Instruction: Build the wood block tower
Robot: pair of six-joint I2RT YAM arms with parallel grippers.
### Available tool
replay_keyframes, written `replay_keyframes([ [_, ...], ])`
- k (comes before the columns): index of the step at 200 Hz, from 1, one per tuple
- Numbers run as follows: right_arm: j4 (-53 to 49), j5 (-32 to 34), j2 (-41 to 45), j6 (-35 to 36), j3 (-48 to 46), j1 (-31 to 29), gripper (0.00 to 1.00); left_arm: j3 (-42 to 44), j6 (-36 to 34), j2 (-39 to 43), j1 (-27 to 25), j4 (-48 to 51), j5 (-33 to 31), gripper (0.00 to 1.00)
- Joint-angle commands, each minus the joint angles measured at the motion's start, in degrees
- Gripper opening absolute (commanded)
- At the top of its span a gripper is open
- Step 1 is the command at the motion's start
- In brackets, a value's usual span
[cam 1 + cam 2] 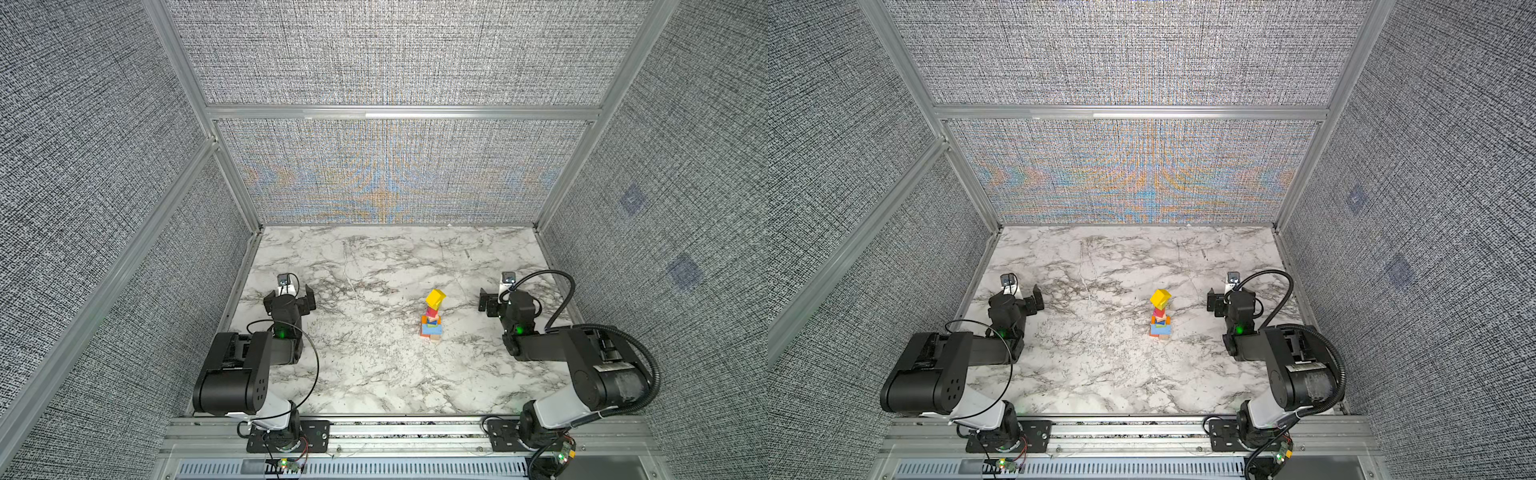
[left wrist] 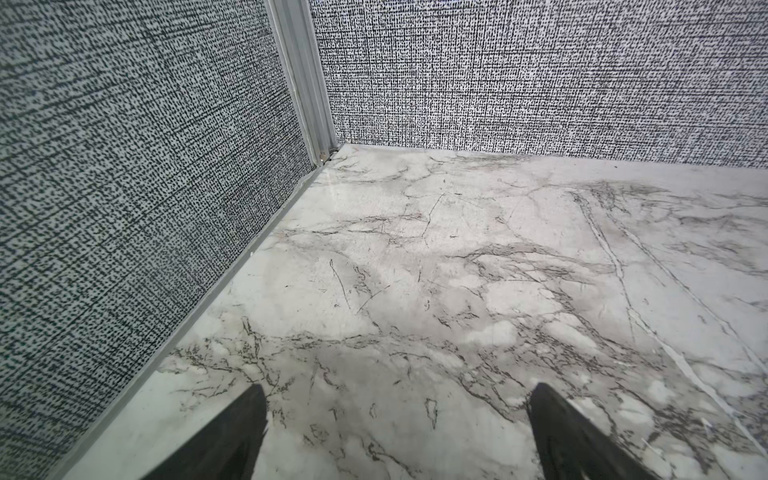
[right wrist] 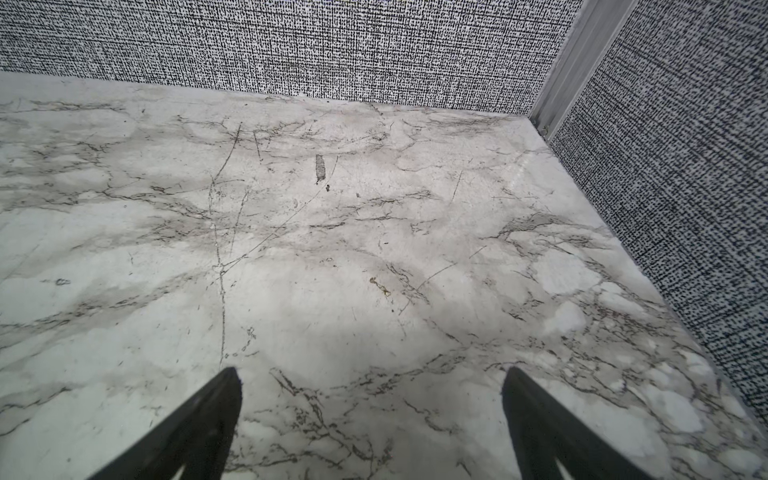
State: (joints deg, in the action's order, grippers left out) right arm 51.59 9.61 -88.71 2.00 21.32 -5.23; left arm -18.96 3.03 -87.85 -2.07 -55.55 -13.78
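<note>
The tower [image 1: 433, 318] stands right of centre in both top views, its yellow block [image 1: 435, 297] topmost, on the marble surface [image 1: 374, 374]; left gripper [image 2: 399, 399] and right gripper [image 3: 372, 382] — both spread wide, empty — flank it, well apart.

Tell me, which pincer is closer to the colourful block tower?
Right. The right pincer sits open on the right side of the tower, not touching it. The left pincer, also open, is much farther away on the tower's left.
</note>
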Motion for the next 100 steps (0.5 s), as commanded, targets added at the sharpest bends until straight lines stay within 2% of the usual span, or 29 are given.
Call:
replay_keyframes([
  [1, 0.26, -0.19, -0.06, -0.33, 0.45, 0.12, 0.99, -0.09, -0.3, -0.04, 0.09, -1.23, -0.11, 0.99],
  [84, 0.08, -1.54, 0.2, -0.59, 0.34, 0.67, 0.99, 0.09, -0.3, 0.05, 0.09, -1.48, -0.15, 0.99],
  [100, 2.66, -2.26, 0.44, -0.12, -1.28, 0.69, 0.99, 2.4, 0.14, 0.29, 0.13, -5.64, -1.32, 0.99],
])
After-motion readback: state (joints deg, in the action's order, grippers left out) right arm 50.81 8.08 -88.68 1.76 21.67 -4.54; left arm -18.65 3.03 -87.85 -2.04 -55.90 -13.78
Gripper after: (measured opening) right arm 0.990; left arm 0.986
